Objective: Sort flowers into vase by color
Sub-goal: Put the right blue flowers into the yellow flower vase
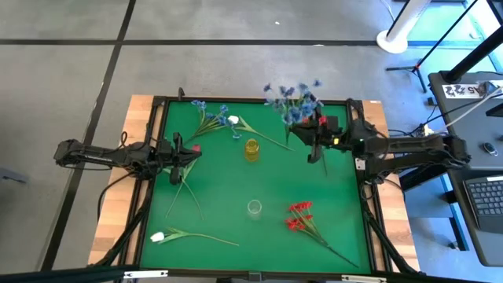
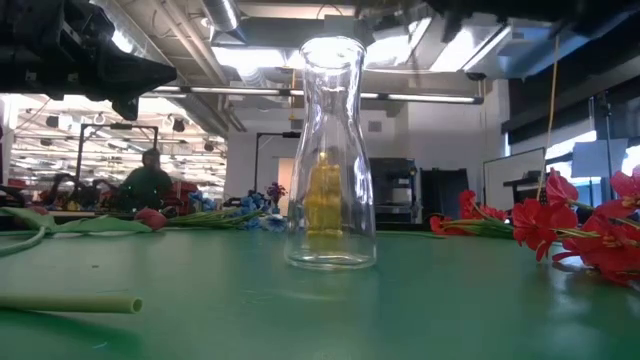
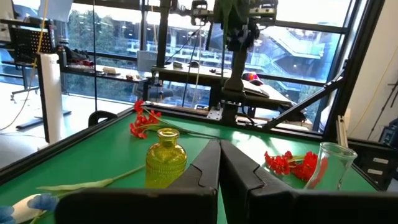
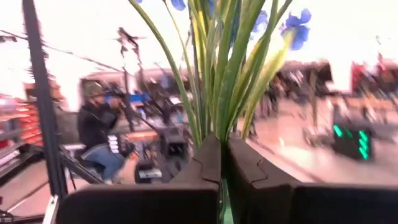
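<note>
My right gripper [image 1: 308, 130] [image 4: 221, 140] is raised over the table's far right part, shut on a blue-blossomed spray [image 1: 291, 100]. My left gripper [image 1: 183, 156] [image 3: 219, 163] hovers shut at the table's left, above a dark pink bud [image 2: 150, 217] and its stem, which lie on the cloth. A yellow vase [image 1: 251, 149] [image 3: 165, 157] stands mid-table, and a clear vase [image 1: 254, 208] [image 2: 331, 150] stands nearer. More blue sprays [image 1: 218, 118] lie at the far left. Red sprays [image 1: 301, 216] lie at the near right, and a white bud [image 1: 157, 236] lies at the near left. My right gripper pinches the blue spray by its bundle of green stems [image 4: 214, 118], which rise from between the two fingers. The spray is lifted clear of the table. Its leaves and blue blossoms [image 4: 300, 26] fan out beyond the fingertips.
A black frame [image 1: 161, 106] runs around the green cloth. Another red spray [image 3: 143, 121] lies beyond the yellow vase in the left wrist view. A cut stem end [image 2: 70, 303] lies close to the low camera. A person [image 2: 148, 185] sits in the room behind.
</note>
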You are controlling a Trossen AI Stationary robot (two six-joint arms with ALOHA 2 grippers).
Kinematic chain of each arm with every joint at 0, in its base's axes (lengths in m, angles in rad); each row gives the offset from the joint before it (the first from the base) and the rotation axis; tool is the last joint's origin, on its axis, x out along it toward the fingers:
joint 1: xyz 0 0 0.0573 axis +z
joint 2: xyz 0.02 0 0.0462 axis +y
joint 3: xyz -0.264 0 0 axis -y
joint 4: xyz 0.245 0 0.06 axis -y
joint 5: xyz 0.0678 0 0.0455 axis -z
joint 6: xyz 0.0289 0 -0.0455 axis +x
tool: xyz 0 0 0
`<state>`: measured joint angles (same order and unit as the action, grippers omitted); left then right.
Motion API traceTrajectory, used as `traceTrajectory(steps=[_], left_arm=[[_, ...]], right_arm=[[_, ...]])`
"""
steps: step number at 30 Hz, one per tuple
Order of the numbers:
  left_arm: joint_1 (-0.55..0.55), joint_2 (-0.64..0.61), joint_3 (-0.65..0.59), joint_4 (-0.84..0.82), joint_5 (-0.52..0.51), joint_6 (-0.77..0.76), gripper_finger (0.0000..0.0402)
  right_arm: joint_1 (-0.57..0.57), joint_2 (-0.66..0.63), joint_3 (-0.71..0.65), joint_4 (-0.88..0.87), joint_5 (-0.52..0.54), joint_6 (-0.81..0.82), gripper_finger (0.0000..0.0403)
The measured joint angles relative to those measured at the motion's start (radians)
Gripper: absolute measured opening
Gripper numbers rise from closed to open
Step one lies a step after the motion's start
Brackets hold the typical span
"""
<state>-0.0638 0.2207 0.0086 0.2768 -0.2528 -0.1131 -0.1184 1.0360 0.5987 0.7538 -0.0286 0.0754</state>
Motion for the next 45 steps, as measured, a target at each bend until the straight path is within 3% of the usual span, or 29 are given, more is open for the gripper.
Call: traceTrajectory(steps=[8, 19, 30, 45], left_arm=[[0.0, 0.0, 0.0, 0.0, 0.0, 0.0, 0.0], [0.0, 0.0, 0.0, 0.0, -0.001, 0.0, 0.0], [0.0, 0.0, 0.0, 0.0, 0.0, 0.0, 0.0], [0.0, 0.0, 0.0, 0.0, 0.0, 0.0, 0.0]], right_arm=[[-0.019, 0.312, 0.021, 0.406, -0.134, -0.062, 0.0002], [-0.116, 0.61, 0.212, 0.426, -0.244, -0.048, 0.0002], [-0.179, 0.646, 0.24, 0.415, -0.279, -0.019, 0.0003], [-0.177, 0.646, 0.24, 0.334, -0.279, 0.001, 0.0006]])
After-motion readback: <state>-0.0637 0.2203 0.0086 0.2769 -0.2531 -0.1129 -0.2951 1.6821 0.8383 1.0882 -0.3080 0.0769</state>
